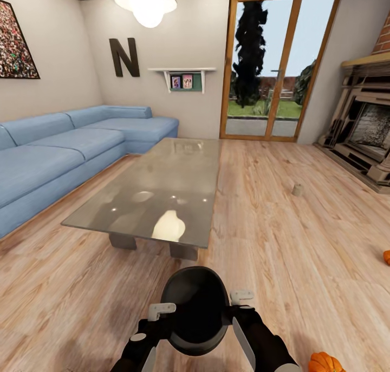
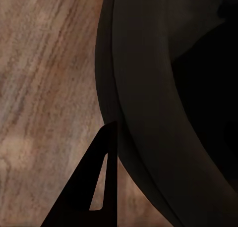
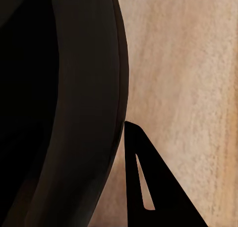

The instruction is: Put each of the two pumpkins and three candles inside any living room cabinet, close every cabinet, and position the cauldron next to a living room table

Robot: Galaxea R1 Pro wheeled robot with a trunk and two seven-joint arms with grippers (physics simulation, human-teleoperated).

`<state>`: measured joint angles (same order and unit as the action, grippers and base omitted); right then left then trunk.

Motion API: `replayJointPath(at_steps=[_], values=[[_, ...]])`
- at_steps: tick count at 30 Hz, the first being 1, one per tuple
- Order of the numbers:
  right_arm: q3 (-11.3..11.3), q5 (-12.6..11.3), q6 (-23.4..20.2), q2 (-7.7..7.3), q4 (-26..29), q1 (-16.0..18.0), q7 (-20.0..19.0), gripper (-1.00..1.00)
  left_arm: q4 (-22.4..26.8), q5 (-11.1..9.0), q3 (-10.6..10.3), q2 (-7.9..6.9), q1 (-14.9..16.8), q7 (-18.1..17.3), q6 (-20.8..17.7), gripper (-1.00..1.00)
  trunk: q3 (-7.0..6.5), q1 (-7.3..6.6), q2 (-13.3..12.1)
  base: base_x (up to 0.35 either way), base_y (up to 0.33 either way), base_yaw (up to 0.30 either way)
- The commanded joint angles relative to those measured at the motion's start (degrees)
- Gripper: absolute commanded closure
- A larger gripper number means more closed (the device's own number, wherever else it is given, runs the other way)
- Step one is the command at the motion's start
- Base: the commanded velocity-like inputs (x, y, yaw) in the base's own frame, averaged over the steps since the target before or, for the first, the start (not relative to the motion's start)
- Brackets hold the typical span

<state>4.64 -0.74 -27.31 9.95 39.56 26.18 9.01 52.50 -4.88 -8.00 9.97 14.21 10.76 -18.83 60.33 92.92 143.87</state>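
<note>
I see both grippers clamped on the round black cauldron [image 1: 195, 310], left gripper [image 1: 162, 310] and right gripper [image 1: 242, 296] flanking it; inner fingers hidden behind its wall.

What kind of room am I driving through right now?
Most likely a living room: a long light-blue corner sofa along the wall, a low glass-topped coffee table on the wooden plank floor, and a stone fireplace beside the glazed wooden patio doors.
</note>
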Motion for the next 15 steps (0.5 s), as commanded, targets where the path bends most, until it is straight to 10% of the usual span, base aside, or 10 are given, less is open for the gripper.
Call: replayJointPath(at_steps=[1, 15], values=[[-0.1, -1.9, 0.2, 0.05, 0.1, 0.0, -0.4, 1.00, 0.1, -3.2, 0.0, 0.03, 0.0, -3.1, 0.1, 1.00, -0.01, -0.01, 0.0, 0.000, 0.000, 0.000], [-0.1, -1.9, 0.2, 0.05, 0.0, 0.0, -0.4, 1.00, 0.1, -3.2, 0.0, 0.03, 0.0, -3.0, 0.1, 1.00, -0.01, -0.01, 0.0, 0.101, 0.000, 0.000]])
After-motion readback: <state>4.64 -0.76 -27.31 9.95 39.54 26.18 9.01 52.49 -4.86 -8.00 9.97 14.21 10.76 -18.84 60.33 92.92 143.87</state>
